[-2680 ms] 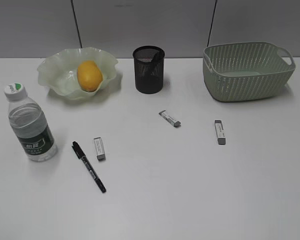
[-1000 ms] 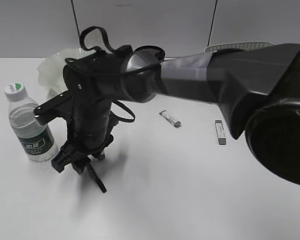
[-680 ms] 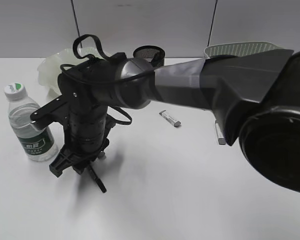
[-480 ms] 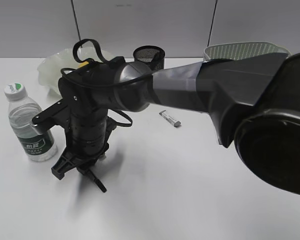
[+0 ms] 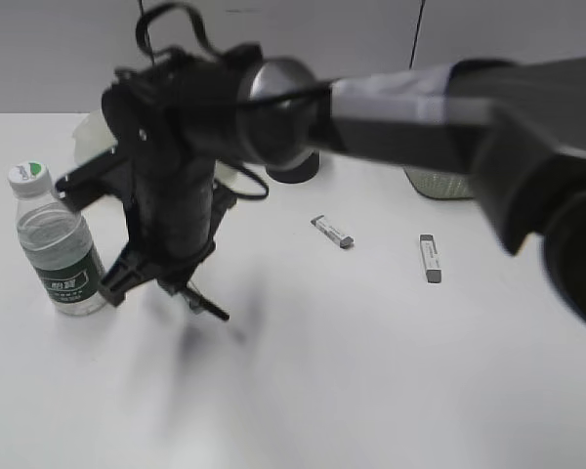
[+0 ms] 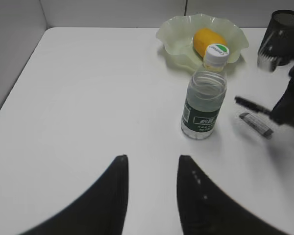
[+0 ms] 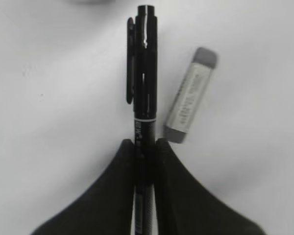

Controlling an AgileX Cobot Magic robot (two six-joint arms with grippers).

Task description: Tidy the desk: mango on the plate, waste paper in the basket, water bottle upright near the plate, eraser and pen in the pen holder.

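My right gripper (image 7: 144, 144) is shut on the black pen (image 7: 144, 73), gripping its lower barrel. In the exterior view the right gripper (image 5: 176, 285) holds the pen (image 5: 213, 310) a little above the desk (image 5: 371, 371), right of the upright water bottle (image 5: 61, 249). A grey-tipped eraser (image 7: 190, 100) lies on the desk just under the pen. My left gripper (image 6: 151, 159) is open and empty over bare desk, short of the bottle (image 6: 204, 105). The mango (image 6: 209, 39) lies in the plate (image 6: 176, 36). The pen holder (image 6: 286, 29) stands to the right. The waste paper is out of view.
Two more erasers (image 5: 332, 232) (image 5: 430, 258) lie mid-desk. The basket (image 5: 425, 183) and the pen holder (image 5: 298, 171) at the back are mostly hidden behind my right arm. A grey partition wall runs behind the desk.
My right gripper, down at the pen on the desk before, has risen with the pen in it; the pen is off the surface. The bottle and erasers have not moved.
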